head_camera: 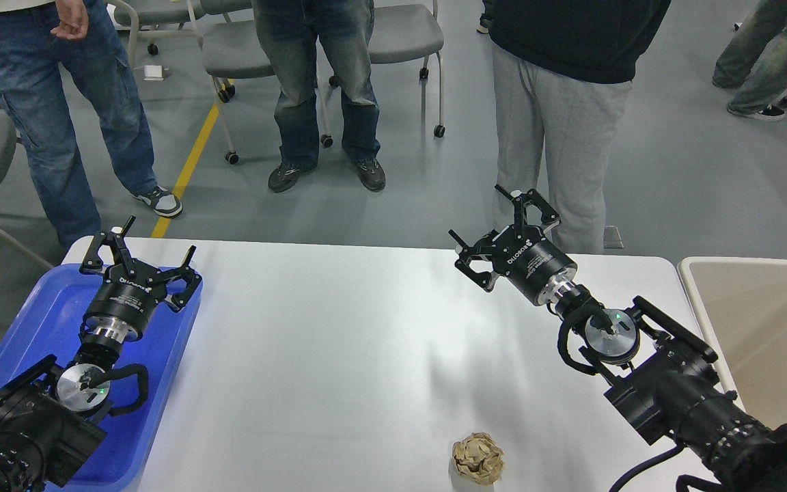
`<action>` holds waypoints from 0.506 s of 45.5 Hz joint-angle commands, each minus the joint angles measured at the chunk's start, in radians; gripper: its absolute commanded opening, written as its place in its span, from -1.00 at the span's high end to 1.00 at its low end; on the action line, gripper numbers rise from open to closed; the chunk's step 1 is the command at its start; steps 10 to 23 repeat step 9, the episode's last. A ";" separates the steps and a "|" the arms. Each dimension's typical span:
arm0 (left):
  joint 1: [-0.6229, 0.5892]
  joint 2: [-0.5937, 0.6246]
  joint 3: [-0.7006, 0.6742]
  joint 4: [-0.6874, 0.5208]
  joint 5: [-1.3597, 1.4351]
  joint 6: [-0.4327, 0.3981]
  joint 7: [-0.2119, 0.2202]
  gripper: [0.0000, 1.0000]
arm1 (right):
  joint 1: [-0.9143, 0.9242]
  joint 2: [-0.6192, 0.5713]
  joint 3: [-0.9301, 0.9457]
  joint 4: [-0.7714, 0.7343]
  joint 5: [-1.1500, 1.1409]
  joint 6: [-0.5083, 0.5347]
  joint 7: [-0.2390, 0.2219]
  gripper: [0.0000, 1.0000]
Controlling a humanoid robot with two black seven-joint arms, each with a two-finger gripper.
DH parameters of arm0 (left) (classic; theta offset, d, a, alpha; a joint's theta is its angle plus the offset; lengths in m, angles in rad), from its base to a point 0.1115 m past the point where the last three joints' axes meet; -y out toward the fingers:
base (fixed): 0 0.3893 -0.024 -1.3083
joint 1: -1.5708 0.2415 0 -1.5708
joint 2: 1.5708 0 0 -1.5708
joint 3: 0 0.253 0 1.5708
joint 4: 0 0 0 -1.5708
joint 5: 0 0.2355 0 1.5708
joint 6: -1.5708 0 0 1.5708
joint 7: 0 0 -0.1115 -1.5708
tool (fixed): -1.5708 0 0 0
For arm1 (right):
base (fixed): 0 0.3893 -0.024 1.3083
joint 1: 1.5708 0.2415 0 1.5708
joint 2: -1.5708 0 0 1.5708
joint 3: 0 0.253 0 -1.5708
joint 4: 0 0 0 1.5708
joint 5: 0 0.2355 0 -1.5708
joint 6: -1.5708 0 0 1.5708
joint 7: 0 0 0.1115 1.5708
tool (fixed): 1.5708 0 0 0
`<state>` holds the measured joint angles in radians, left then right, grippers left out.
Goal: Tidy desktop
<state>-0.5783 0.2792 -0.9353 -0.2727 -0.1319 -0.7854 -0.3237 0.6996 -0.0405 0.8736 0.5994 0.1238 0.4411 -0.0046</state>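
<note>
The white table (339, 342) fills the middle of the view, with a crumpled paper ball (478, 458) near its front edge. The left gripper (139, 258) hangs over the blue tray (161, 369), fingers spread and empty. The right gripper (503, 236) reaches toward the far edge, fingers likewise open, holding nothing.

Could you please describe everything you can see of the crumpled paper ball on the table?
The paper ball is a light brown wad, crumpled tight into a rough, creased ball. It sits on the white desktop near its front edge, right of centre. Nothing else touches it: both grippers are well away from it and it lies in neither the tray nor the bin.
</note>
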 commanded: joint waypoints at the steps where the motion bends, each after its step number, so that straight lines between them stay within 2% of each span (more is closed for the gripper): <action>1: 0.000 0.000 0.000 0.000 0.000 0.000 0.000 -1.00 | -0.008 -0.001 0.001 -0.007 0.000 0.002 0.000 -1.00; 23: 0.000 0.000 0.000 0.000 0.000 0.000 0.000 -1.00 | -0.011 0.001 0.001 -0.009 0.000 0.002 0.000 -1.00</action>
